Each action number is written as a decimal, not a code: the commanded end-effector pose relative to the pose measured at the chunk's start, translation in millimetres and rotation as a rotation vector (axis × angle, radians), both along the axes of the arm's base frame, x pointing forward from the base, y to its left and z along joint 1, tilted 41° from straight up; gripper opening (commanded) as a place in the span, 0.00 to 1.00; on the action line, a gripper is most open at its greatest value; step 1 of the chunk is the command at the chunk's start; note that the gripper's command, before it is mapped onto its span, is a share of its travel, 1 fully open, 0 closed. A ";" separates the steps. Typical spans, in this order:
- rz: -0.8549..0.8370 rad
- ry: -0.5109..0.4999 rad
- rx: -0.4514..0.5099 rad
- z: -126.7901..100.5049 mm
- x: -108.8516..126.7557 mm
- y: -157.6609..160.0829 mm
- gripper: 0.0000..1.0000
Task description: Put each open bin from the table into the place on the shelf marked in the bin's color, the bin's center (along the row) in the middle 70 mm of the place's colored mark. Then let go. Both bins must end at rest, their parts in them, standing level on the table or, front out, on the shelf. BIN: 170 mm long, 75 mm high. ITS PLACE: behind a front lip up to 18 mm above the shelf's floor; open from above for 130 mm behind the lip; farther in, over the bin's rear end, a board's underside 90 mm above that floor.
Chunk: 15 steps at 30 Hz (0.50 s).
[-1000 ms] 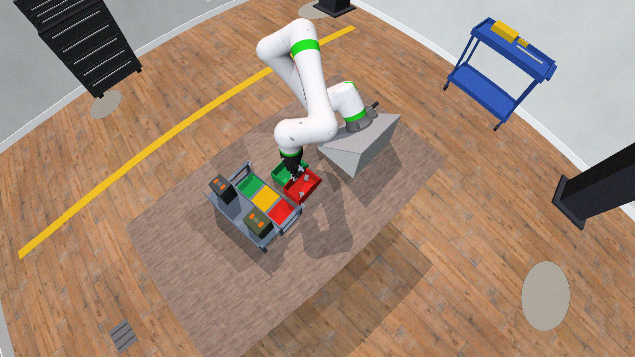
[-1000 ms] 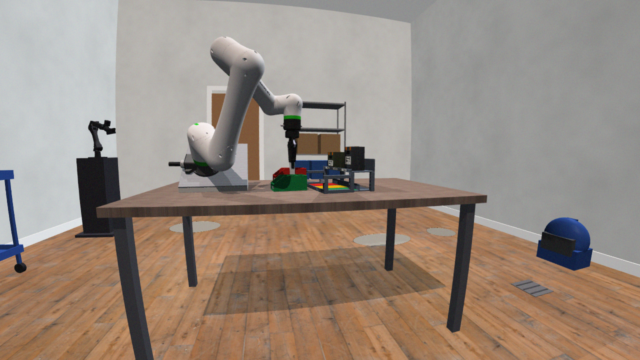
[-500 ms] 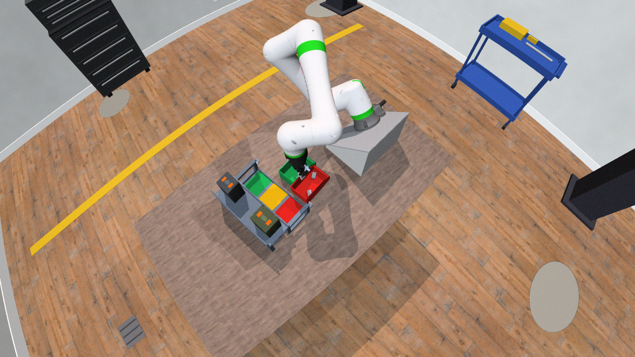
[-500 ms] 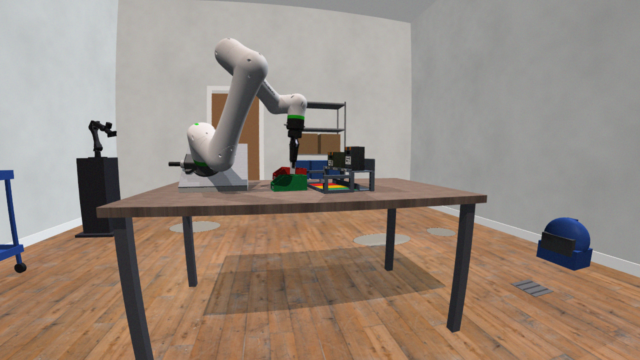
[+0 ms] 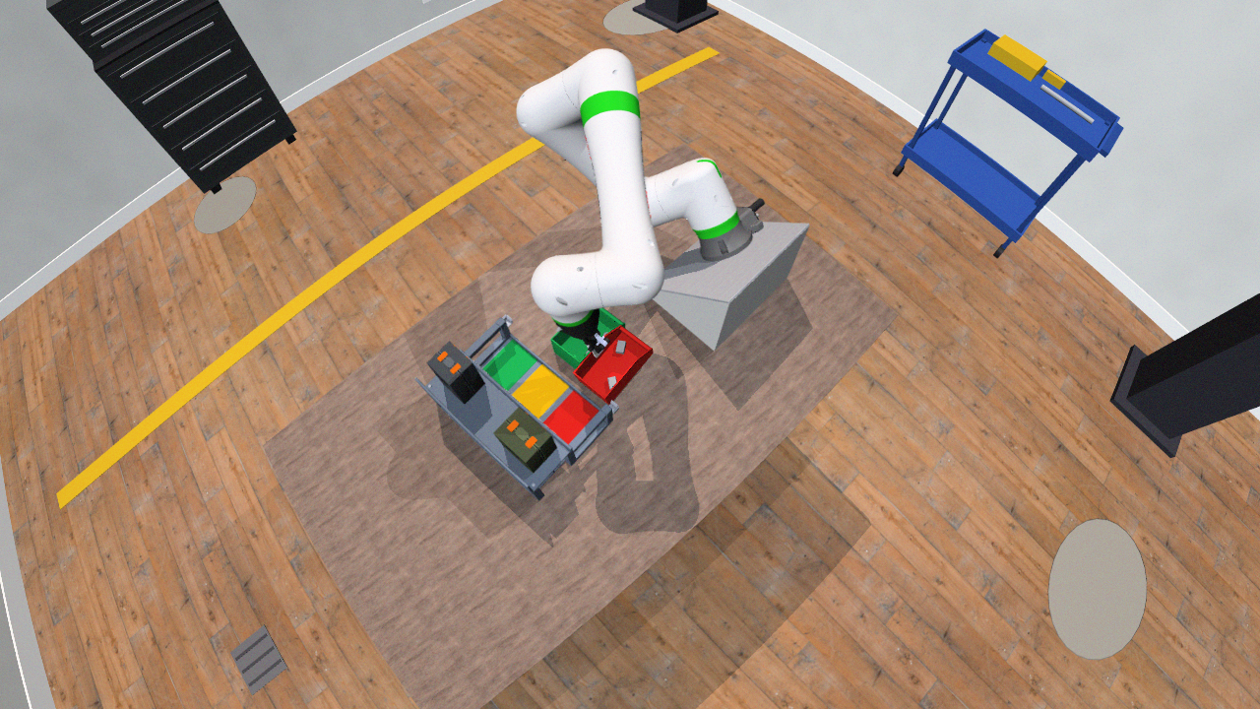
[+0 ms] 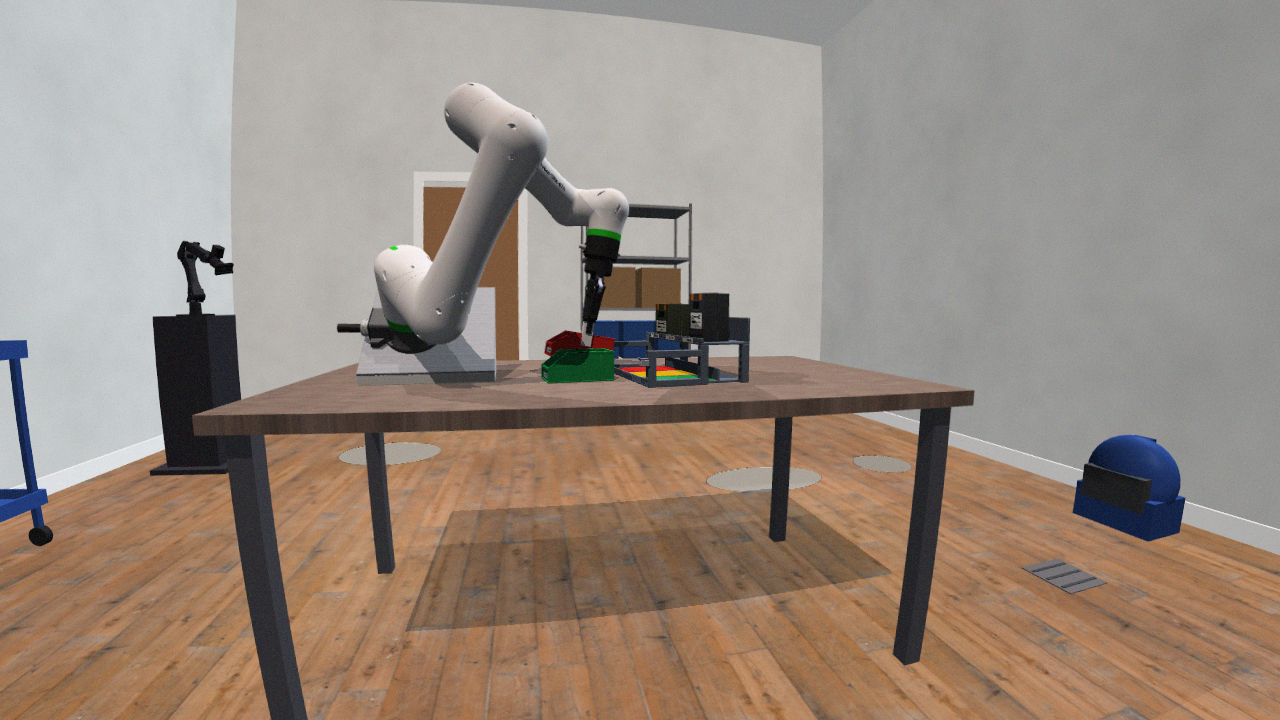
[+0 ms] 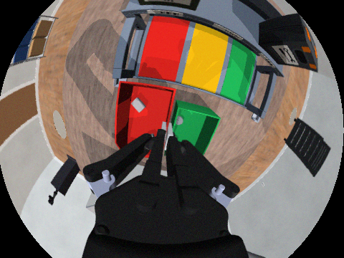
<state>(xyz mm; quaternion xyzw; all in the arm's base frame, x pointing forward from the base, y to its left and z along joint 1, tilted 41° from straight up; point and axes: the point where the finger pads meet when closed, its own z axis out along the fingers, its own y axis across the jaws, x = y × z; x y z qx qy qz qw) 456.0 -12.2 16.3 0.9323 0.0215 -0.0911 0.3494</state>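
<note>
The gripper [image 5: 598, 345] [image 6: 587, 340] [image 7: 165, 128] was closed on the side wall of the red bin [image 5: 613, 362] [image 6: 563, 340] [image 7: 147, 111], the wall next to the green bin [image 5: 572, 342] [image 6: 579, 366] [image 7: 193, 125]. The red bin was glossy and open-topped, with straight thin walls and a darker shaded interior along one side. In the exterior view its low, sloping front faced the desk's [image 5: 369, 529] [image 6: 581, 413] [image 7: 229, 134] left short edge, where the arm [image 5: 621, 185] [image 6: 483, 223] stood. Two pale grey parts lay in it, one blocky.

The green bin had the same sloped shape and stood upright on the desk, nearer the front long edge in the exterior view. A small rounded grey part showed in it; the gripper partly covered this bin.

Both bins were between the arm's short edge and the low grey shelf [image 5: 502, 431] [image 6: 704, 362] [image 7: 120, 61]. The shelf's red place [image 5: 571, 418] [image 7: 165, 48], yellow place [image 5: 539, 390] [image 7: 205, 57] and green place [image 5: 509, 364] [image 7: 239, 72] had no bin in them, the green place lying closest to that front long edge.
</note>
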 end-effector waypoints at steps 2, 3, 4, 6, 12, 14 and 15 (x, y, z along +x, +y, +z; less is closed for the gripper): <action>-0.016 0.018 -0.003 0.9 1.3 0.9 0.00; -0.019 0.022 -0.003 1.0 1.5 1.0 0.00; -0.021 0.025 -0.003 1.1 1.7 1.2 0.00; -0.025 0.029 -0.004 1.3 2.0 1.4 0.00; -0.030 0.035 -0.005 1.5 2.3 1.6 0.00; -0.030 0.035 -0.005 1.5 2.3 1.6 0.00; -0.030 0.035 -0.005 1.5 2.3 1.6 0.00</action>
